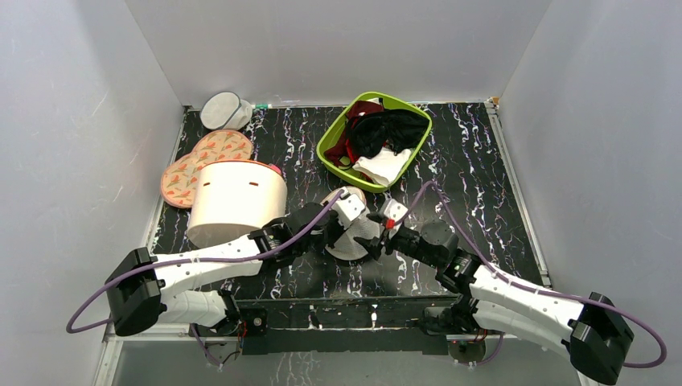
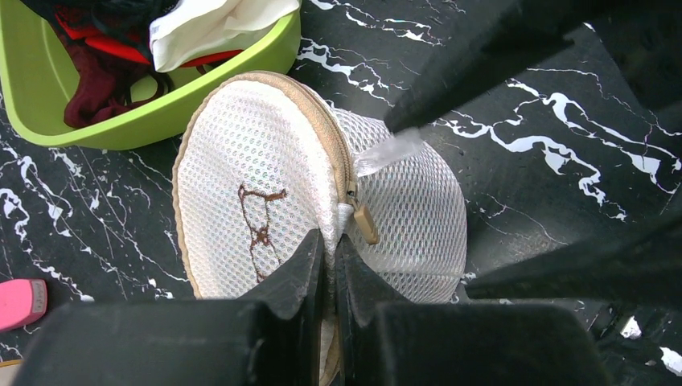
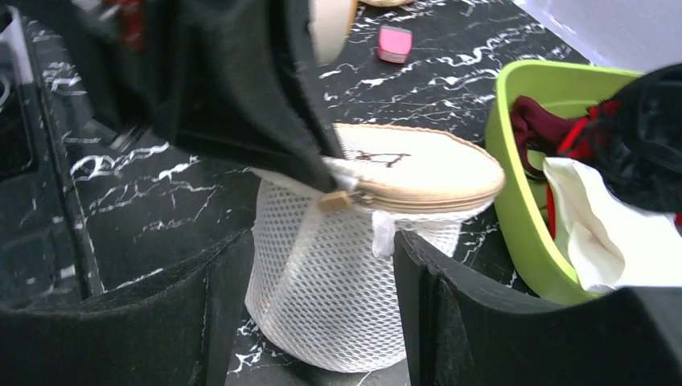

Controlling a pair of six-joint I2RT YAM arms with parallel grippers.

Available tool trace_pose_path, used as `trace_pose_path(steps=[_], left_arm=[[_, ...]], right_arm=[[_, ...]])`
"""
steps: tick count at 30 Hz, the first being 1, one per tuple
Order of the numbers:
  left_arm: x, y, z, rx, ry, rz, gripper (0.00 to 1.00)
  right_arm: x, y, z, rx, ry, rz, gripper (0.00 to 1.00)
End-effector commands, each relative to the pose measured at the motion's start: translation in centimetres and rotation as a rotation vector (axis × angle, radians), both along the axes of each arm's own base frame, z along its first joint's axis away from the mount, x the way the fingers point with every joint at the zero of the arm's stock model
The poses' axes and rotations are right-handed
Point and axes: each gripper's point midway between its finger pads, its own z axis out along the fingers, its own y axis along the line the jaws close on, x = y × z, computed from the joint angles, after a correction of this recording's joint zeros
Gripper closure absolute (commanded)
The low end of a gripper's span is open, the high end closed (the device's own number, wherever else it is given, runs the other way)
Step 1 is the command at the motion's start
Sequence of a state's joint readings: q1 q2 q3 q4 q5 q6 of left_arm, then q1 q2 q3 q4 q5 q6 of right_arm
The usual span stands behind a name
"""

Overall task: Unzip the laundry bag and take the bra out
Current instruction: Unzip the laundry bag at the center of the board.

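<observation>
while both arms reach in from the near edge, the laundry bag (image 1: 347, 241) is held up above the black marbled desk (image 1: 482, 185) between them, just in front of a lime green basket (image 1: 334, 141). it is a small off-white mesh pouch. its flat round face is tipped upward and its domed mesh body hangs underneath, clear of the desk. a tan zip runs round the rim and looks closed along the stretch that shows. a small brown stitched mark (image 2: 259, 221) sits on the flat face.

the left gripper (image 2: 330, 245) comes down over the bag. its fingers are pressed together, pinching the fabric at the rim just beside the tan zip pull (image 2: 364, 223).

the right gripper (image 3: 320, 241) has its fingers spread apart, one on each side of the mesh body below the rim. whether they press on the mesh cannot be told. one clear fingertip (image 2: 386, 151) touches the mesh near the zip.

the basket holds a black garment (image 1: 390, 129), a dark red cloth (image 1: 362, 108) and a white cloth (image 1: 384, 167). to the left lies a large cream cylinder (image 1: 237, 201), with patterned round pads (image 1: 201, 161) behind it. a greyer mesh pouch (image 1: 221, 111) sits at the far edge. a small pink object (image 3: 394, 43) lies on the desk near the cylinder.
</observation>
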State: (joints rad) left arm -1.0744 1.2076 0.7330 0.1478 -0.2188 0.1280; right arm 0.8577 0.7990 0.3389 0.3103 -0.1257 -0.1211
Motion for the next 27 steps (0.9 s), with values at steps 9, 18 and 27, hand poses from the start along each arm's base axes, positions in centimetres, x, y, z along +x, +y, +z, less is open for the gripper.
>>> trace_pose_path(steps=[9, 18, 27], left_arm=[[0.5, -0.7, 2.2, -0.067, 0.011, 0.021, 1.00], [0.5, -0.7, 2.2, -0.073, 0.017, 0.021, 1.00], [0.4, -0.7, 2.2, -0.072, 0.028, 0.017, 1.00]], right_arm=[[-1.2, 1.2, 2.5, 0.100, -0.213, 0.103, 0.45], [-0.9, 1.9, 3.5, 0.103, -0.253, 0.111, 0.49], [1.2, 1.6, 3.4, 0.103, -0.272, 0.008, 0.43]])
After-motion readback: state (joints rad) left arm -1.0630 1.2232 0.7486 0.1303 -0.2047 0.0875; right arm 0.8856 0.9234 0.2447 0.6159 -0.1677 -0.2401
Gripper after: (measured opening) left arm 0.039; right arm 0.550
